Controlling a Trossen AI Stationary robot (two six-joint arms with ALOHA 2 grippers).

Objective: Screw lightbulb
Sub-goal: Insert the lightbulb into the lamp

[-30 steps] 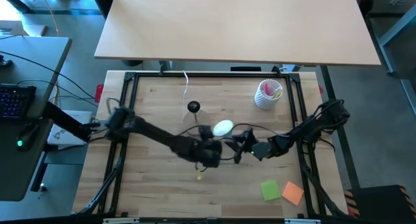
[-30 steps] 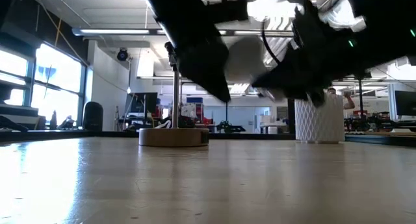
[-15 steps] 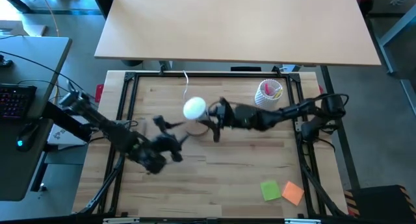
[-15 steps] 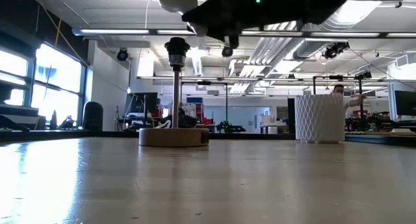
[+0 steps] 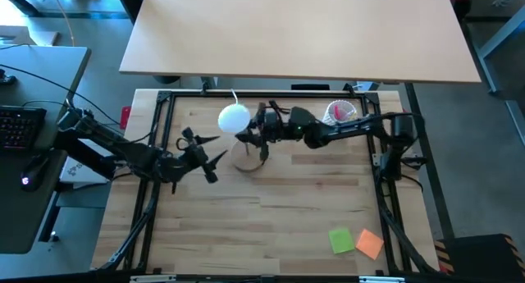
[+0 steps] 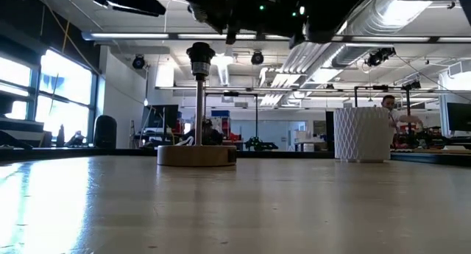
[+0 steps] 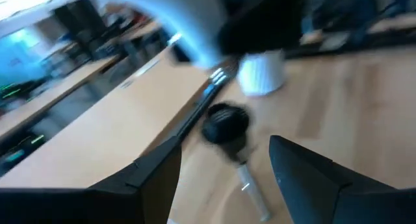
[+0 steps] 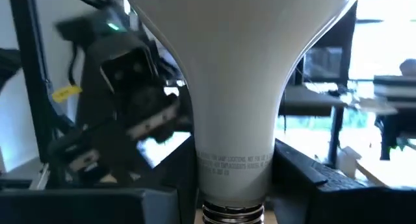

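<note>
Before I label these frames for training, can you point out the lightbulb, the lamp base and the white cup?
lightbulb (image 5: 234, 117), high view, on its round white globe.
lamp base (image 6: 196, 155), low view, on the wooden disc's side.
white cup (image 6: 360, 135), low view, on its ribbed wall.

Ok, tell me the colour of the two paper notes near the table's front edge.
One note is green, the other note orange; the high view shows them best.

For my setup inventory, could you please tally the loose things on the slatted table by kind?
Bulb: 1, held above the table by the right gripper
Lamp base: 1
White cup: 1
Sticky notes: 2, green and orange
Total: 5
</note>
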